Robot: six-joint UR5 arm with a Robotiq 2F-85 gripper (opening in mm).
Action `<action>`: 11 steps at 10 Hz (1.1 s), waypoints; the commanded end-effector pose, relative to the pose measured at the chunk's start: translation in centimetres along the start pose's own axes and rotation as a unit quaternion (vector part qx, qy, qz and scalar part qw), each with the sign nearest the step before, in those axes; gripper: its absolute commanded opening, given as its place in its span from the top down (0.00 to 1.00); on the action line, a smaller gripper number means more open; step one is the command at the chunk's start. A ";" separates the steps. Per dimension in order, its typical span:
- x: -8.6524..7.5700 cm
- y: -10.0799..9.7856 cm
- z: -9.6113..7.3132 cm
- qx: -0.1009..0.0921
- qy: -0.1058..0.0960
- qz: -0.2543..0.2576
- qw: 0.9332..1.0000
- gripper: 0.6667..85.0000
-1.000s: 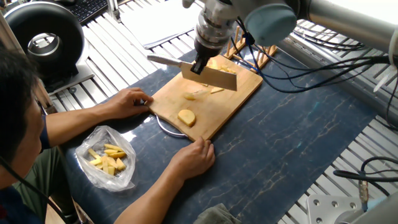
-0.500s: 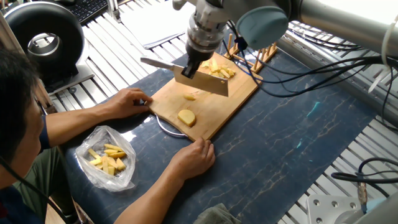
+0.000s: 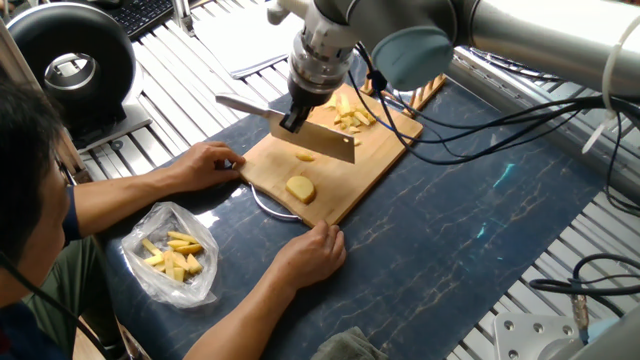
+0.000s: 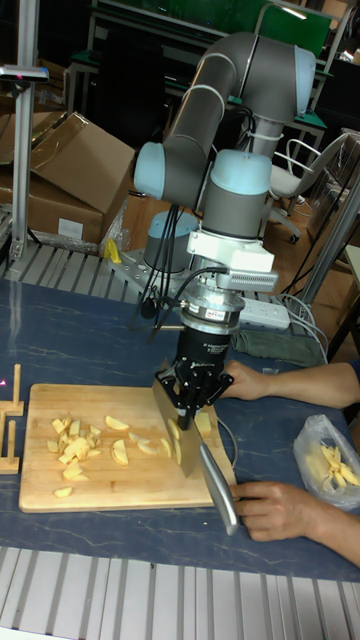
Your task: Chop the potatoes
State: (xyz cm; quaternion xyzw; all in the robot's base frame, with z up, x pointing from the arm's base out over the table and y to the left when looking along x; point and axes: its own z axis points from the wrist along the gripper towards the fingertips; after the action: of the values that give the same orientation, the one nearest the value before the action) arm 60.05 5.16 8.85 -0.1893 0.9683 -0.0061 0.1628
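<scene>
gripper (image 3: pixel 293 117) clenched on knife (image 3: pixel 318 139), blade raised over cutting board (image 3: pixel 385 152) so it can drop on potatoes (image 3: pixel 300 188) at 6 o'clock of blade, cut pile (image 3: pixel 352 115) at 1 o'clock, person's hands (image 3: pixel 312 257) steadying board

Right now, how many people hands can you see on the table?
2. One hand rests flat at the near-left corner of the cutting board; the other hand holds the board's front edge, near the bag of yellow pieces. None seems hidden.
</scene>
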 end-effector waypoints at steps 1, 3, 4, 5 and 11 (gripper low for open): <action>-0.4 0.1 0.6 -0.002 -0.010 0.005 1.000 1.00; -0.3 -0.1 0.8 0.002 -0.012 0.003 1.000 1.00; -0.2 -0.2 0.9 0.002 -0.013 0.002 1.000 1.00; -0.1 -0.2 1.0 0.002 -0.014 0.001 1.000 1.00; 0.0 -0.1 1.3 0.003 -0.015 0.003 1.000 1.00</action>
State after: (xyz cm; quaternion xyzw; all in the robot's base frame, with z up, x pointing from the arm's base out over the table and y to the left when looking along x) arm 60.42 5.06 7.63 -0.1912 0.9657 -0.0101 0.1756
